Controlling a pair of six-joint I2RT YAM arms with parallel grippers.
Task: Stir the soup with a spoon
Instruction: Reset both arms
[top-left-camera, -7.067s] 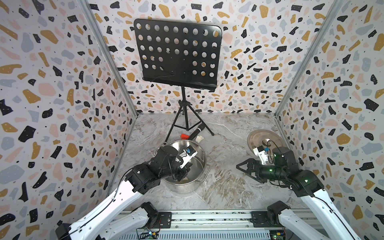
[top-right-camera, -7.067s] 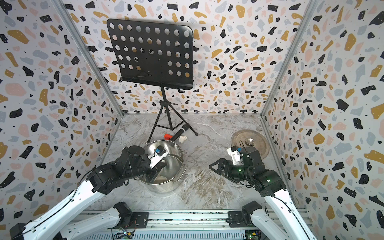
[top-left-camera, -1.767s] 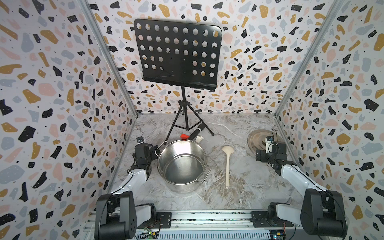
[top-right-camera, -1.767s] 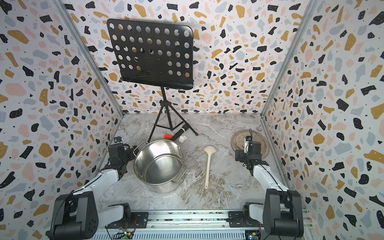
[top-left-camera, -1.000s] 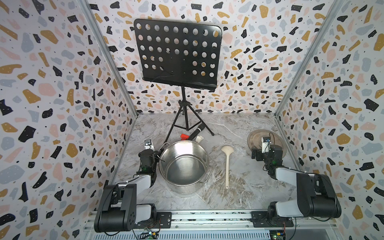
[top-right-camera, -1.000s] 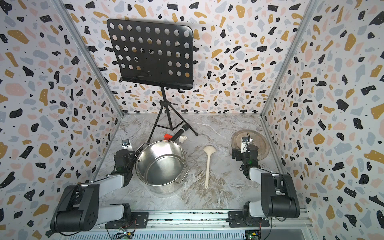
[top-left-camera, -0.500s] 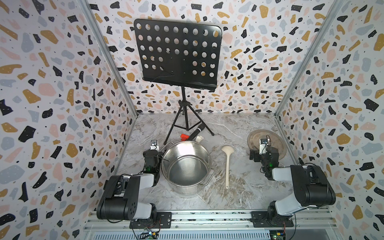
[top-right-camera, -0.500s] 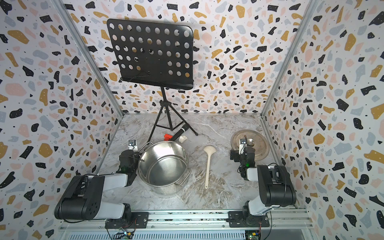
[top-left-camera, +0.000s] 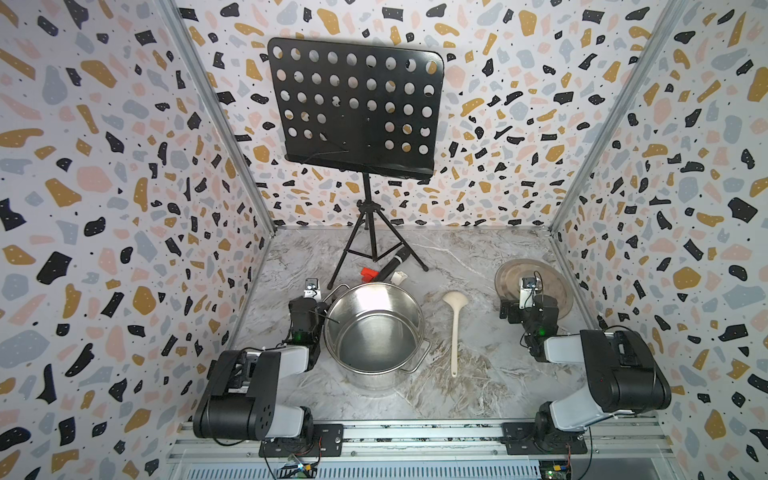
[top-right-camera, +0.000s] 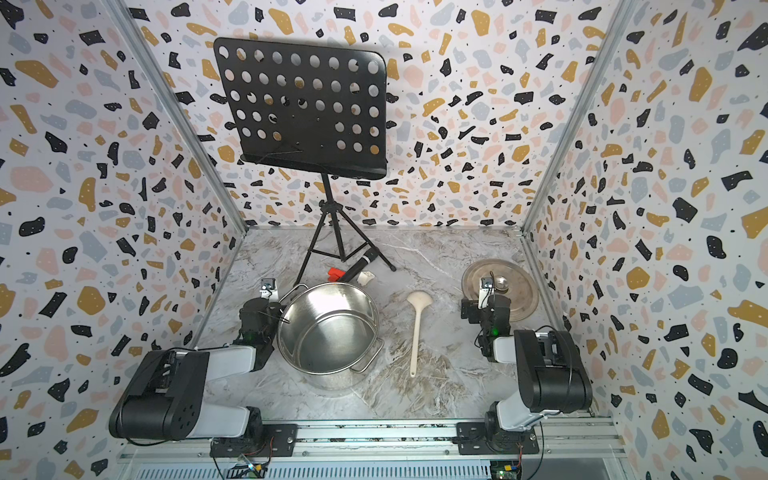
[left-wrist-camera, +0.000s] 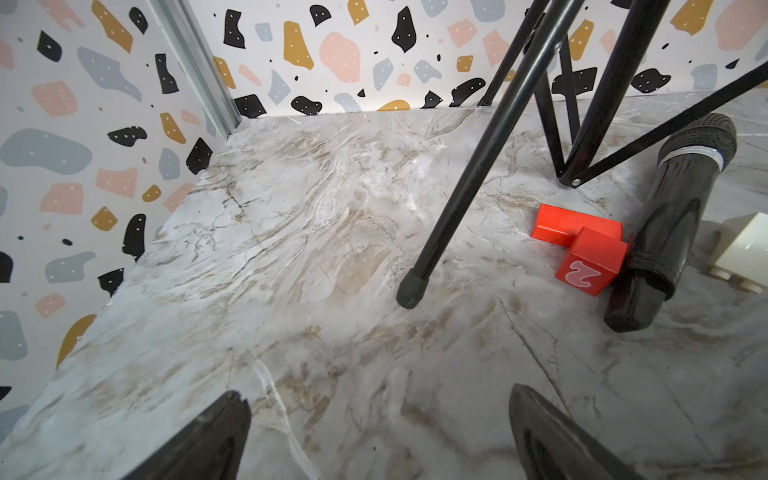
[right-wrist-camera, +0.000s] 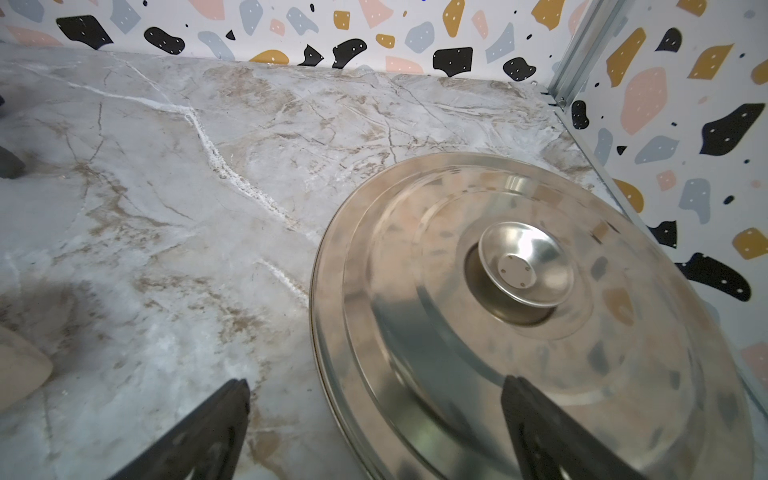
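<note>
Currently the spoon (top-left-camera: 455, 332) lies flat on the surface (top-left-camera: 478, 257) just beside the open pot (top-left-camera: 390, 309), not touching it, its handle toward the near edge for a ready grasp. Both the left claw (left-wrist-camera: 376, 395) and the right claw (right-wrist-camera: 374, 384) stand released and empty, parked low at either side, so no stirring is under way.

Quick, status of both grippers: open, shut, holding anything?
Left gripper: open, holding nothing.
Right gripper: open, holding nothing.

You have bright, even overhead light. Glare whitens the far inner wall of the pot (top-left-camera: 374, 332), soft shadow rings its base, and the lid (right-wrist-camera: 415, 332) smears near the right wrist lens.
</note>
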